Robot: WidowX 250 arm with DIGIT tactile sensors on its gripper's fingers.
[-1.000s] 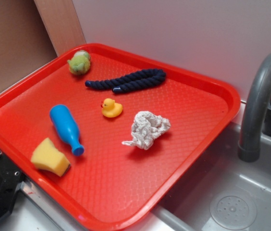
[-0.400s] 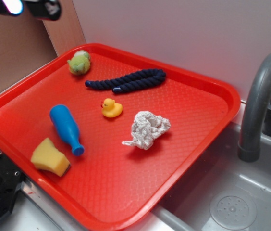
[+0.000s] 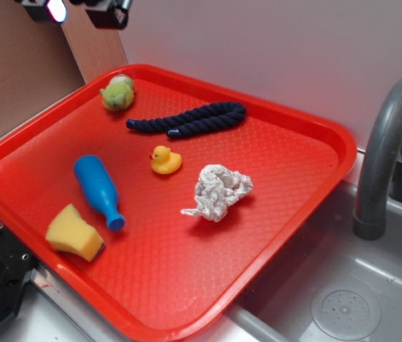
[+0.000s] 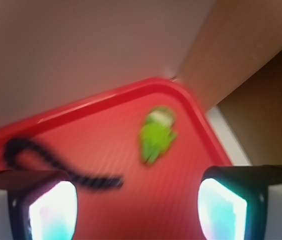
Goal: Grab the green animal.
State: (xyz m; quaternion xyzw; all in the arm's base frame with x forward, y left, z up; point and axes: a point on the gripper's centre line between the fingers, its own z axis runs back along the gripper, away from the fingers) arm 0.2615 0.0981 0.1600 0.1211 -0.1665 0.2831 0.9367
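**Desk:** Where does the green animal (image 3: 117,92) sit?

**Photographer:** In the far corner of the red tray (image 3: 308,206), close to the rim, with the dark blue rope (image 3: 187,118) just beside it toward the tray's middle. The wrist view, though blurred, shows the toy ahead of and between the two fingers.

**Desk:** And the gripper (image 3: 80,8)?

**Photographer:** It hangs above the tray's far corner at the top edge of the exterior view, well apart from the toy. The jaws stand spread, a wide gap between the fingers (image 4: 43,207), nothing pinched.

**Desk:** How would the toy handle?

**Photographer:** It looks fuzzy and roundish, so probably light and soft, likely to squash under pressure instead of slipping. A hold across its middle, fingers on either side of the plump body, seems the surest.

**Desk:** Anything nearby to avoid?

**Photographer:** The rope and the tray rim flank it. The yellow duck (image 3: 165,160), blue bottle (image 3: 99,191), sponge (image 3: 74,232) and crumpled cloth (image 3: 219,191) lie well apart.
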